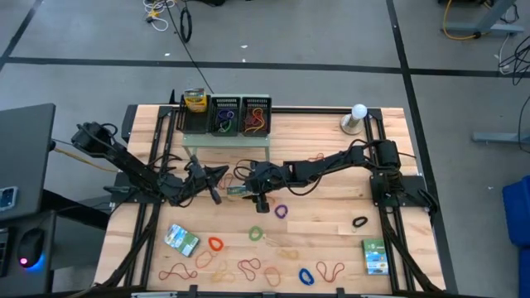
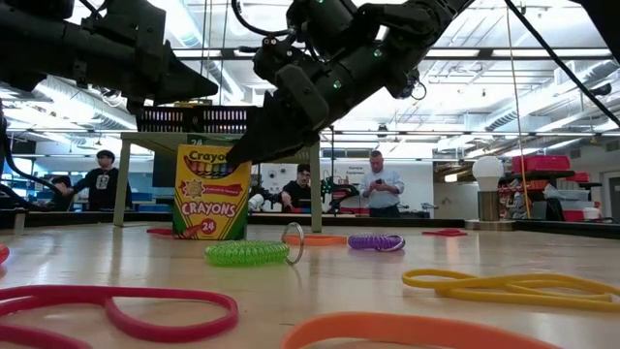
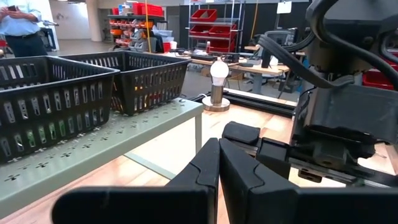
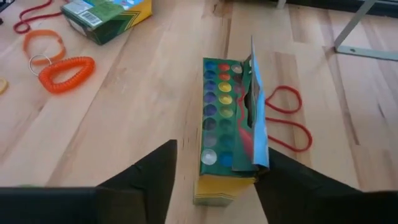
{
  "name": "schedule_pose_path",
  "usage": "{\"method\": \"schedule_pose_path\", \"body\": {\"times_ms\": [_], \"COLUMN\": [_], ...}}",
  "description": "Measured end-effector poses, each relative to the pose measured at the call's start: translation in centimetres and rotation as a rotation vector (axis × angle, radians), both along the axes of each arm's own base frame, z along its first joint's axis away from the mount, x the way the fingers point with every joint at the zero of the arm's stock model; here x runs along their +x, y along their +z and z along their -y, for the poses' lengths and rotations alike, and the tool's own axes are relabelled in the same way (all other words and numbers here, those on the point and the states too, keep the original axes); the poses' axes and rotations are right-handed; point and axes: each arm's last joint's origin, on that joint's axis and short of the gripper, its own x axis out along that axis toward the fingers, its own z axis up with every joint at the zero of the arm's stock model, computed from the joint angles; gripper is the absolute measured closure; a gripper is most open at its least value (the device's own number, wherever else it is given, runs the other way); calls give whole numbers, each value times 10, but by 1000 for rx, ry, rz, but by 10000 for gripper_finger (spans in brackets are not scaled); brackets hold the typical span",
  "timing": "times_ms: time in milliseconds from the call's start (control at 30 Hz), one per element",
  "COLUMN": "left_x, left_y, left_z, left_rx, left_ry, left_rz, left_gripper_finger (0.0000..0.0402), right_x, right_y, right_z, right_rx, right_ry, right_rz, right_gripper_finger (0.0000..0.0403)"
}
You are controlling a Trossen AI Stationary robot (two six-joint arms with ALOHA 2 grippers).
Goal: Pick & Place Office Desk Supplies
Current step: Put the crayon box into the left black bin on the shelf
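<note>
A green-and-yellow crayon box stands upright on the table with its lid flap open and the crayon tips showing. In the low view this crayon box stands left of centre. My right gripper is open, slanting down, with one finger on each side of the box's top. My left gripper is shut and level just left of the box, holding nothing. Coiled and flat rubber bands, such as the green one and the purple one, lie on the near half of the table. My right gripper has a clear gap between one finger and the box's side. The other finger sits right against the open lid flap's edge; I cannot tell whether it touches. The box stands on its own on the table.
Three black mesh trays sit on a pale-green shelf at the far side, with a yellow box in the left one. A light bulb stands far right. Two more crayon boxes lie near the front.
</note>
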Motion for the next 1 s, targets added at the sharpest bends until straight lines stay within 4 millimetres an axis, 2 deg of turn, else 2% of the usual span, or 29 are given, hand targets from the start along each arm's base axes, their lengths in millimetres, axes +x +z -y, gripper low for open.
{"method": "schedule_pose_path", "body": {"times_ms": [133, 433, 633, 767, 867, 1000], "left_x": [0, 0, 0, 1, 1, 1], "left_y": [0, 0, -1, -1, -1, -1], "left_z": [0, 0, 1, 1, 1, 0], "left_rx": [0, 7, 18, 24, 11, -18], "left_ry": [0, 0, -30, -30, -35, -48], "left_rz": [0, -5, -17, -21, -11, 9], "left_gripper_finger": [390, 390, 390, 390, 390, 390], "right_x": [-1, -9, -30, -58, -84, -118], "right_y": [4, 34, 63, 72, 59, 41], "right_z": [0, 2, -2, -6, -11, -17], "right_rx": [2, -27, -62, -87, -138, -125], "right_ry": [-4, -43, -49, -88, -139, -228], "right_rz": [5, 50, -7, -119, -177, -122], "right_gripper_finger": [171, 134, 130, 148, 184, 251]}}
